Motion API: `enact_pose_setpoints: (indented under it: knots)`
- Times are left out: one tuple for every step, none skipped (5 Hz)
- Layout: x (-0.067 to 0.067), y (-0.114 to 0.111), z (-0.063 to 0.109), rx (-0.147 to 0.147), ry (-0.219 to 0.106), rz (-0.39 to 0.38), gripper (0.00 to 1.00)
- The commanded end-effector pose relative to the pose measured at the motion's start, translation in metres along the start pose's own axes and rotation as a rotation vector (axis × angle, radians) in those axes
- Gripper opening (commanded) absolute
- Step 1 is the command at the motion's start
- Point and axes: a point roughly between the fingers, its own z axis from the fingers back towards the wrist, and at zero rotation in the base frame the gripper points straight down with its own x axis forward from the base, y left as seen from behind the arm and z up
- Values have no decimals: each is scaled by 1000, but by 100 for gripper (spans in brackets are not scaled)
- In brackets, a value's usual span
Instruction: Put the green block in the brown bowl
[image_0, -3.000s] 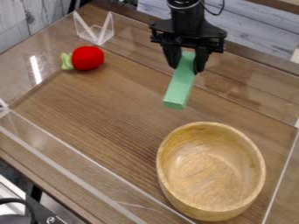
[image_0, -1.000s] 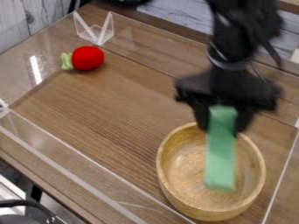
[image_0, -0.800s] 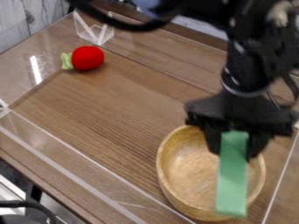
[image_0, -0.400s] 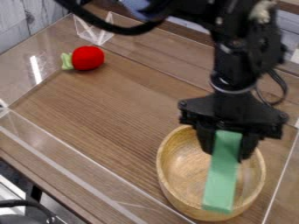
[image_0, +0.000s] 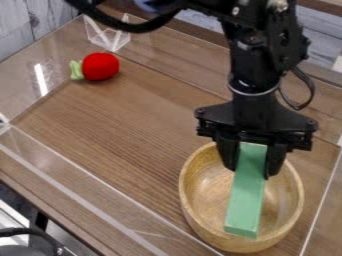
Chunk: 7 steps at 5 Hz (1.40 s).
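The green block (image_0: 251, 192), a mint-green bar, hangs nearly upright with its lower end still above the brown bowl (image_0: 201, 205). My gripper (image_0: 257, 146) points straight down over the bowl and is shut on the block's upper end. The bowl is a large round wooden one near the front right of the table. The black arm rises from the gripper to the top of the view.
A red ball with a green leaf (image_0: 98, 66) lies at the back left. A low clear plastic wall (image_0: 80, 185) runs around the wooden table, with a clear folded piece (image_0: 107, 35) at the back.
The gripper has carried the green block from the middle of the table to above the bowl, then shifted slightly left and back.
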Motion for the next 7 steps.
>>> enact_pose_setpoints:
  knots:
    - [0,-7,5,-21,-11,3,0]
    - [-4,-9,5,-18,0,-2,0]
    - [-7,-10,5,-15,13,-9,0]
    - [-7,-10,6,-17,19,-13,0]
    - [-8,-11,7,-18,25,-15,0]
    - [-8,-11,8,-20,28,-18,0]
    - [-7,-13,10,-24,30,-18,0]
